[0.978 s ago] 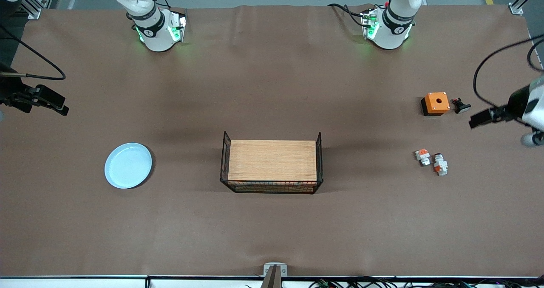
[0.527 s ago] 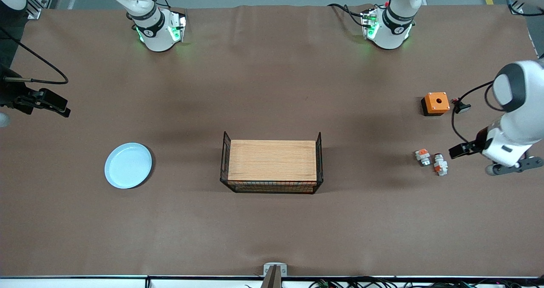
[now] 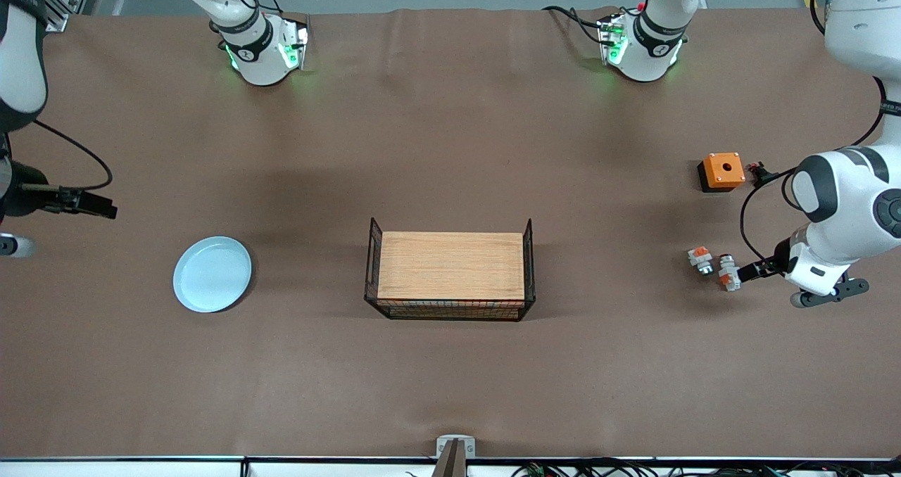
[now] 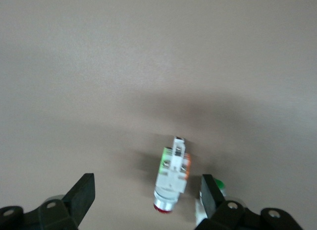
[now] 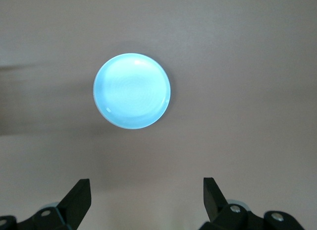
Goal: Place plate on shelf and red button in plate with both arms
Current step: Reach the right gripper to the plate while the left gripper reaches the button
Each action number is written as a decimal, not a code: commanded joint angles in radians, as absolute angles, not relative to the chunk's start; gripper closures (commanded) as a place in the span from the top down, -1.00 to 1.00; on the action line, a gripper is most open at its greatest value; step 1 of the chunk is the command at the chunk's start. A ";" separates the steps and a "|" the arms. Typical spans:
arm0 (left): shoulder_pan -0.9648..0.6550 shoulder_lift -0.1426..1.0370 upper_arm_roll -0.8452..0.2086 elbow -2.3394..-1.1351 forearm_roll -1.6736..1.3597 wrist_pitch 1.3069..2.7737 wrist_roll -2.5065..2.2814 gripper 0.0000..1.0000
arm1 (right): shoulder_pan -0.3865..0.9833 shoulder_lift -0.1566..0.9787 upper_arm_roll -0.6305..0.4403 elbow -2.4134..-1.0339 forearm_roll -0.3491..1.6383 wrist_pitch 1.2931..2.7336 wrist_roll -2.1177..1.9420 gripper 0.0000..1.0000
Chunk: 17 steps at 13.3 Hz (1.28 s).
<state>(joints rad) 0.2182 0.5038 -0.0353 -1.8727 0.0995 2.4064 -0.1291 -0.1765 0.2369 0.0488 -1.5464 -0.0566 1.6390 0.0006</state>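
The pale-blue plate (image 3: 212, 274) (image 5: 132, 90) lies flat toward the right arm's end of the table. My right gripper (image 3: 100, 209) (image 5: 147, 196) hangs open over bare table beside the plate, apart from it. The red button (image 3: 728, 271) (image 4: 172, 178) lies on its side toward the left arm's end. My left gripper (image 3: 752, 271) (image 4: 147, 194) is above the button and open. The button's red cap sits below the fingers, closer to one finger (image 4: 210, 193).
A wire basket (image 3: 371, 266) holding a wooden board stands mid-table. A short white-and-orange block (image 3: 700, 259) lies right beside the red button. An orange box (image 3: 721, 171) and a black button (image 3: 760, 173) sit farther from the front camera.
The left arm has swung in from the table's edge and come down over the red button. The right gripper has drifted slightly closer to the plate.
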 commanded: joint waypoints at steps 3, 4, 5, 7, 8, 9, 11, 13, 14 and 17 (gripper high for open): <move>0.204 0.524 -0.049 -1.894 0.121 2.427 -0.127 0.84 | -0.242 0.354 0.063 -1.661 -0.072 1.874 -0.020 1.00; 0.204 0.532 -0.052 -1.896 0.121 2.443 -0.127 0.81 | -0.241 0.363 0.063 -1.701 -0.072 1.937 -0.020 1.00; 0.204 0.549 -0.057 -1.901 0.121 2.456 -0.127 0.78 | -0.241 0.377 0.063 -1.727 -0.072 1.995 -0.020 1.00; 0.207 0.569 -0.057 -1.905 0.121 2.489 -0.127 0.71 | -0.239 0.423 0.061 -1.747 -0.075 2.084 -0.021 1.00; 0.209 0.575 -0.057 -1.905 0.121 2.502 -0.127 0.65 | -0.238 0.455 0.061 -1.746 -0.077 2.121 -0.025 1.00; 0.210 0.584 -0.057 -1.905 0.121 2.510 -0.127 0.58 | -0.239 0.478 0.061 -1.747 -0.077 2.147 -0.025 1.00; 0.210 0.584 -0.057 -1.907 0.121 2.510 -0.127 0.18 | -0.241 0.517 0.061 -1.746 -0.077 2.193 -0.037 1.00; 0.204 0.581 -0.057 -1.911 0.121 2.507 -0.129 -0.99 | -0.255 0.569 0.061 -1.749 -0.075 2.262 -0.095 0.99; 0.204 0.571 -0.057 -1.911 0.121 2.502 -0.124 -1.00 | -0.262 0.592 0.061 -1.750 -0.075 2.282 -0.095 0.99; 0.206 0.496 -0.058 -1.910 0.121 2.455 -0.074 -1.00 | -0.262 0.627 0.061 -1.750 -0.075 2.313 -0.097 0.98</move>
